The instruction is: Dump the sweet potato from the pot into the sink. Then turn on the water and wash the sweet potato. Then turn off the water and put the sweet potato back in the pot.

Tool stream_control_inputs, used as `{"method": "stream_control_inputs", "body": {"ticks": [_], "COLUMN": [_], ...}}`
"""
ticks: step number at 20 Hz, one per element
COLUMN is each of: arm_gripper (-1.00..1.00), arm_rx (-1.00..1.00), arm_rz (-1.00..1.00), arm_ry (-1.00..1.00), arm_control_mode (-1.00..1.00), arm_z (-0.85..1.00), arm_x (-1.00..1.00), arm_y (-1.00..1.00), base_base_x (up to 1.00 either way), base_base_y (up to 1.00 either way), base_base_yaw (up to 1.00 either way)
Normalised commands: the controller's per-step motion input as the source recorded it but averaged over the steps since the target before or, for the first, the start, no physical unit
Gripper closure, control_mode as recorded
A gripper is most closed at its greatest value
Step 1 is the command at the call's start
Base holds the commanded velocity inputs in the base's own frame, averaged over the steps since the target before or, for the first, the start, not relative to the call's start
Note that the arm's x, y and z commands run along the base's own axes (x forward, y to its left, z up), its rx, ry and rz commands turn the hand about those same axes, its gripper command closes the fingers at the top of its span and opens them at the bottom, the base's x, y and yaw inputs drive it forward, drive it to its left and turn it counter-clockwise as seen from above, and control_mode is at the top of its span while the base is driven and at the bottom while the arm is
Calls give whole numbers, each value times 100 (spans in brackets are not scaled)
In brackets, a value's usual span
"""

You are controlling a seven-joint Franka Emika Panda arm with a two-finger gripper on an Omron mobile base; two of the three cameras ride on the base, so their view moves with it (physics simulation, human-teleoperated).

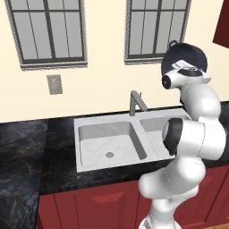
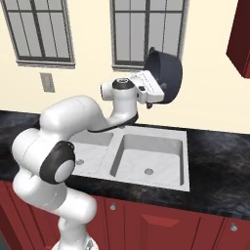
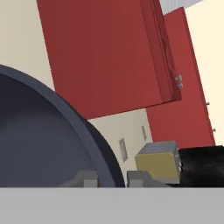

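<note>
The gripper [image 3: 113,178], fingers clamped on its rim, is holding the pot [image 2: 166,77] tipped sideways above the sink [image 2: 168,183].

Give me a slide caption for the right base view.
Gripper shut on the dark pot, tipped on its side high above the double-basin sink.

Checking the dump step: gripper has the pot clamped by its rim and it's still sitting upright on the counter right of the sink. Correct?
Not quite. The gripper does have the pot clamped by its rim, but the pot isn't on the counter: it's lifted high above the sink and tipped on its side, opening facing sideways. The right base view shows this best.
</note>
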Motion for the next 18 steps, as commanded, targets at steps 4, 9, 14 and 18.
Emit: {"method": "stream_control_inputs", "body": {"ticks": [4,9,14,18], "arm_gripper": [100,100,100,100], "arm_rx": [-25,-34,-38,-39], "arm_rz": [-3,-5,-5,-3], "arm_ry": [-7,-22,-12,-12], "arm_control_mode": [-100,-100,-100,-100], "arm_z": [39,35,0,0], "arm_x": [18,0,0,-14], "arm_y": [0,0,0,0], "base_base_x": [0,0,0,0], "base_base_y": [0,0,0,0], "base_base_yaw": [0,0,0,0]}}
